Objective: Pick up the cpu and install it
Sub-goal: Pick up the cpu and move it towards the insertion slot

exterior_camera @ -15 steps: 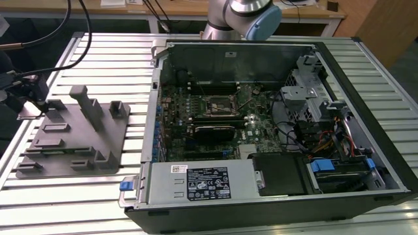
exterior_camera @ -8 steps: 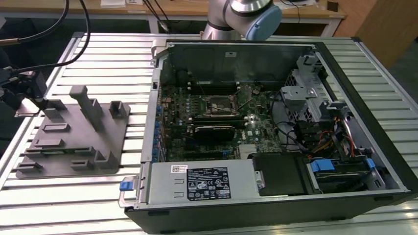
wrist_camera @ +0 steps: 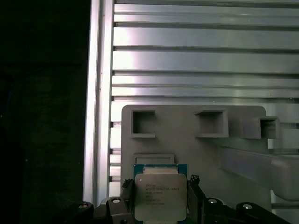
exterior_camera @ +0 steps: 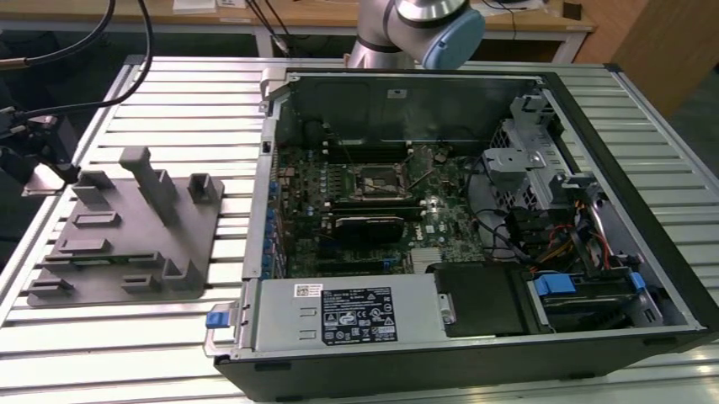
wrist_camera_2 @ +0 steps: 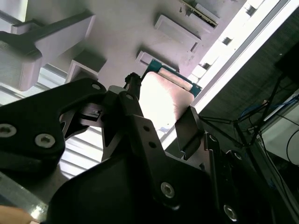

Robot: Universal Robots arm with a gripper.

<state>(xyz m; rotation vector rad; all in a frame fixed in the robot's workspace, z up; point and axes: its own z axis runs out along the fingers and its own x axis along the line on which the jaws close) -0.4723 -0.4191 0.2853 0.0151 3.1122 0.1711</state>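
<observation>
First wrist view: silver-lidded, green-edged cpu [wrist_camera: 160,197] clamped between fingers [wrist_camera: 127,190].

This looks like a robotics lab or test workshop. A slatted aluminium tabletop [exterior_camera: 124,337] carries an opened computer case [exterior_camera: 405,105] with its motherboard [exterior_camera: 376,198] exposed. Beside it sits a grey fixture plate [exterior_camera: 124,227] of moulded pockets and posts, with a bare cpu [wrist_camera: 160,197] held in the gripper above its edge. A robot arm [exterior_camera: 416,25] stands behind the case, black cables [exterior_camera: 124,42] hang nearby, and a wooden bench [exterior_camera: 315,17] runs along the back.
</observation>
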